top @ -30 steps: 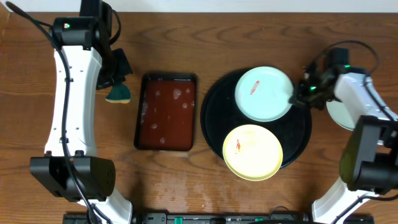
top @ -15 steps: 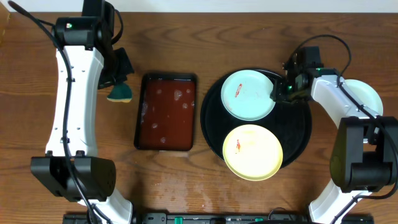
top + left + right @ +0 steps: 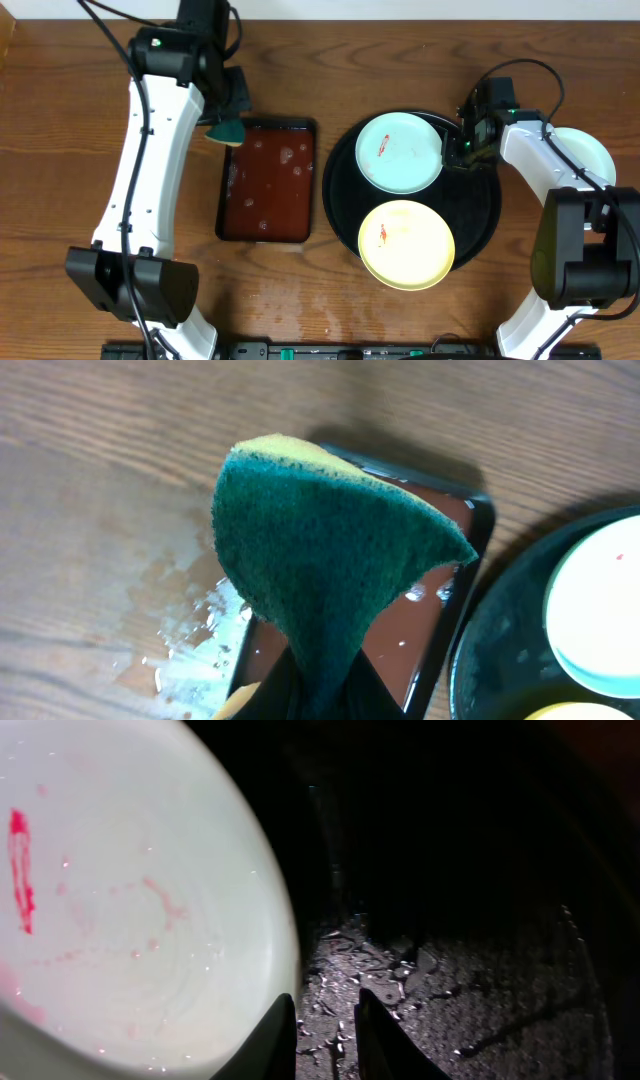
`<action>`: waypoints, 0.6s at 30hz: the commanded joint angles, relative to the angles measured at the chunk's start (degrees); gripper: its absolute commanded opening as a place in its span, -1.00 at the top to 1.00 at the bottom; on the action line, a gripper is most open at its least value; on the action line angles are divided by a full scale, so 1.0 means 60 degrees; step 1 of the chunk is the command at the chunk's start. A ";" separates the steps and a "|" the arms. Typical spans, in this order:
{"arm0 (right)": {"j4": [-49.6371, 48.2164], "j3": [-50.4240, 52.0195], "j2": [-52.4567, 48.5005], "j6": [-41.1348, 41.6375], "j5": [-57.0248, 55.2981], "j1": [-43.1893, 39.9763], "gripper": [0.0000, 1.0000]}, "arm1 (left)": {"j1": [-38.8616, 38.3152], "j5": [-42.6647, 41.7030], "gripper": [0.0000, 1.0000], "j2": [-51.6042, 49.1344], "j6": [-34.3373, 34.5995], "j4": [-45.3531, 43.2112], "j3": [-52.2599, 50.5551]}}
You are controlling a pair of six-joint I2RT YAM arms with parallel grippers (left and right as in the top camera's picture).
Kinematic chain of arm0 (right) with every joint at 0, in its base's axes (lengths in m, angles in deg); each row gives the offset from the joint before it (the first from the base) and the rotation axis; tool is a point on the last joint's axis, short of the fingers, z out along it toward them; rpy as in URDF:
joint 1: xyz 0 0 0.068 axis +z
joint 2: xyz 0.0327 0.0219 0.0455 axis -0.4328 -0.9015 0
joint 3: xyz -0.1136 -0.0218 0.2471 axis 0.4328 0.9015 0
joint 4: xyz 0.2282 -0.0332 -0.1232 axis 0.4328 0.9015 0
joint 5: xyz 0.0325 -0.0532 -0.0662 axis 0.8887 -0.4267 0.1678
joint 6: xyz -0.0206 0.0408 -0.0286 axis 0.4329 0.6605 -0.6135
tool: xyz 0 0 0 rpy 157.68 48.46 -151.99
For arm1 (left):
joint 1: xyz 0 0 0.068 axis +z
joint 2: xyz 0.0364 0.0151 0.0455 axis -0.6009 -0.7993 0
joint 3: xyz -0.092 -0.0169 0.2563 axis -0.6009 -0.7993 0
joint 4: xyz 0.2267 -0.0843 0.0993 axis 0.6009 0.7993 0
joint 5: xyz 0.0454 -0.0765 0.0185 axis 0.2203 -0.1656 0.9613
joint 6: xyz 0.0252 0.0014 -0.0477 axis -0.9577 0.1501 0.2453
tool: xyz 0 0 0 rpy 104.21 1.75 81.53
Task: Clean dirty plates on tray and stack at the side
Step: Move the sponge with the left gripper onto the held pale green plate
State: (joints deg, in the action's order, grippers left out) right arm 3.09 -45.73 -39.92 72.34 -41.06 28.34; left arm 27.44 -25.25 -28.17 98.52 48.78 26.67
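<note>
A mint-blue plate [image 3: 400,152] with a red smear lies at the back of the black tray [image 3: 480,205]. A yellow plate [image 3: 406,244] with a red smear lies at its front. Another pale plate [image 3: 595,150] lies on the table to the right, partly hidden by my right arm. My right gripper [image 3: 462,150] is at the mint plate's right rim. In the right wrist view the plate [image 3: 130,900] lies left of the gripper [image 3: 325,1035], whose jaws stand slightly apart over wet tray [image 3: 460,970]. My left gripper [image 3: 224,122] is shut on a green sponge [image 3: 330,550].
A rectangular brown-red tray [image 3: 268,180] holding liquid lies left of the black tray. The sponge [image 3: 226,131] hangs over its back left corner. Water drops wet the table beside that tray [image 3: 190,650].
My left arm has swung right, carrying the sponge from beside the brown-red tray to over its back left corner. The mint plate slid a little left on the black tray; my right gripper drew slightly back.
</note>
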 commanded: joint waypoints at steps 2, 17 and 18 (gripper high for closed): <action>0.0004 0.0117 0.0055 0.0226 -0.0321 0.0197 0.64 | -0.0481 0.0051 0.85 0.0138 -0.0244 -0.0350 -0.0175; -0.0251 0.0168 0.0055 0.0266 -0.0160 0.0419 0.60 | -0.1803 0.0047 0.85 -0.0572 -0.0277 -0.1541 -0.0291; -0.0248 0.0168 0.0055 0.0262 -0.0164 0.0419 0.60 | -0.1872 0.0047 0.85 -0.0605 -0.0277 -0.1570 -0.0291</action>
State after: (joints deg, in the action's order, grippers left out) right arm 1.80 -45.16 -39.92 73.18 -42.35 30.51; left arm 17.12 -25.25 -30.84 97.58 39.80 25.40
